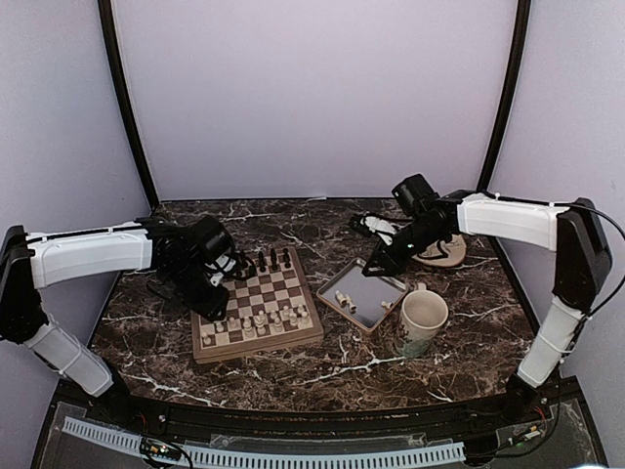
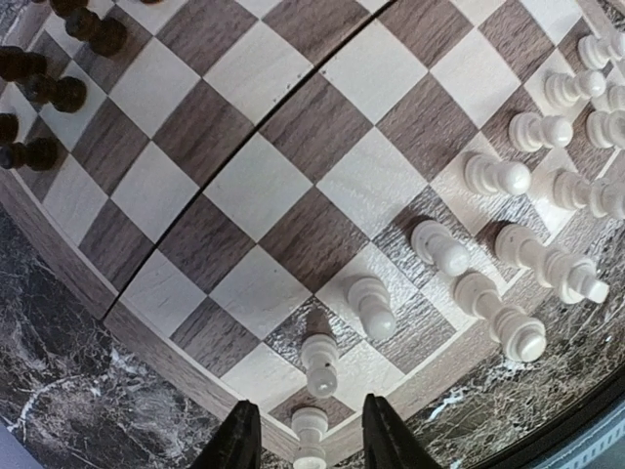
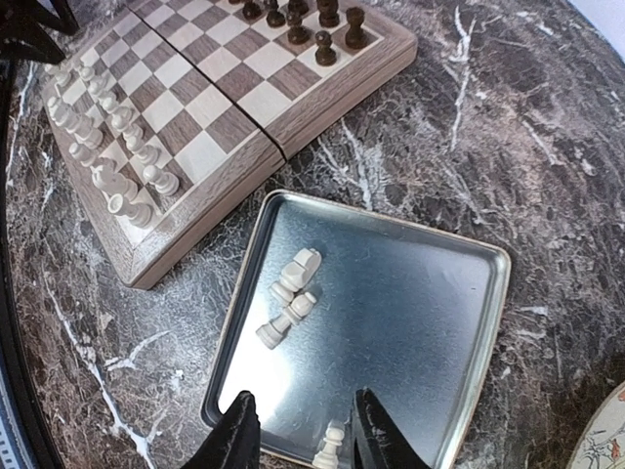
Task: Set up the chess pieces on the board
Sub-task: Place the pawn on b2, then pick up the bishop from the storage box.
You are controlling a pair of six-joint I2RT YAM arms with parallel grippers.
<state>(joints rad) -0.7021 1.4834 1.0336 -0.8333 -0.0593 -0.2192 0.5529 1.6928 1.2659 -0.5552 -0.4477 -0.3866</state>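
Marble table (image 1: 439, 363), left stretch hidden behind arm. Board (image 1: 259, 347) left of centre, left edge masked in top view. Grey tray (image 3: 410, 322) right of board, mug (image 1: 422, 320) just beside. Left gripper (image 2: 311, 408) spread, astride cream pawn (image 2: 311, 440) at board corner, contact not discernible. Right gripper (image 3: 305, 399) likewise spread over tray, piece below fingers cut off by frame. Chess pieces (image 1: 259, 319) mostly in board's near rows; few lying in tray.

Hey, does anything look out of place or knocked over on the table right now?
Yes. A few cream chess pieces lie tipped on their sides in the grey tray, off the board. One more sits by the tray's rim, below the open right gripper. The pieces on the board look upright.
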